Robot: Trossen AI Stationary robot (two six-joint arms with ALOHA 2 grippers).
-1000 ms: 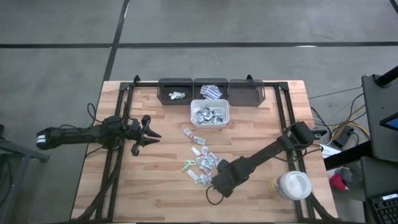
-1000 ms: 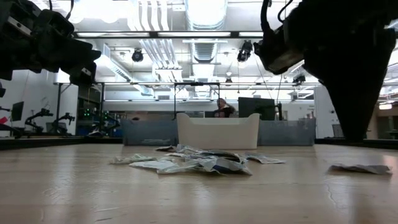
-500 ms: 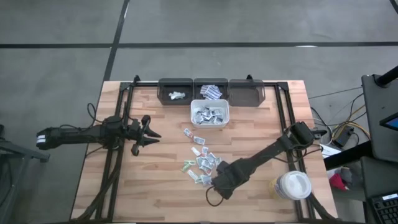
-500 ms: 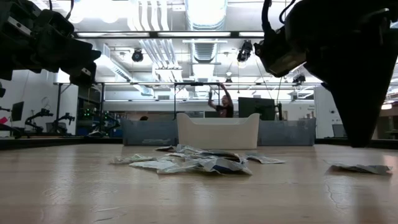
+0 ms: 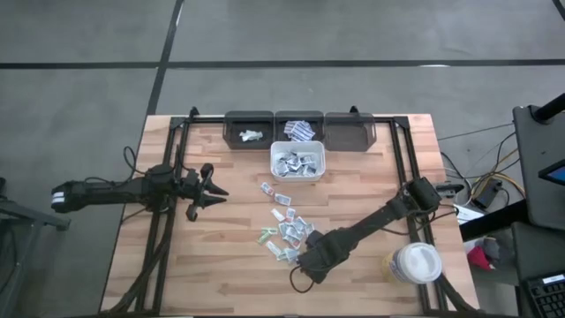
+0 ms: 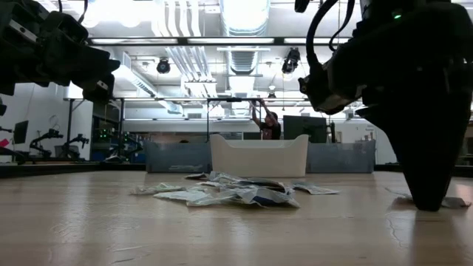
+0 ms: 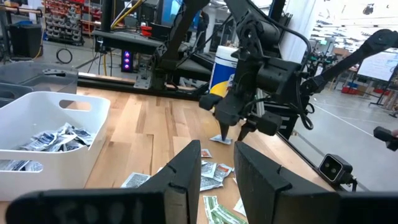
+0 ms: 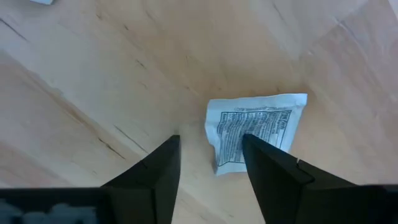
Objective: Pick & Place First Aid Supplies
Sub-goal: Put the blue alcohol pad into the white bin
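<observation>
On the wooden worktop (image 5: 221,265), lower centre, the right gripper (image 8: 211,152), jaws apart, straddles a stray sachet's (image 8: 255,129) edge for pickup; the left gripper (image 5: 214,190) waits, jaws part-open.

Bright strip lights (image 6: 240,15) are glaring from a ducted ceiling over a grey concrete floor (image 5: 282,31); a person (image 6: 266,123) is standing beyond the pale wooden worktop (image 6: 111,222).
</observation>
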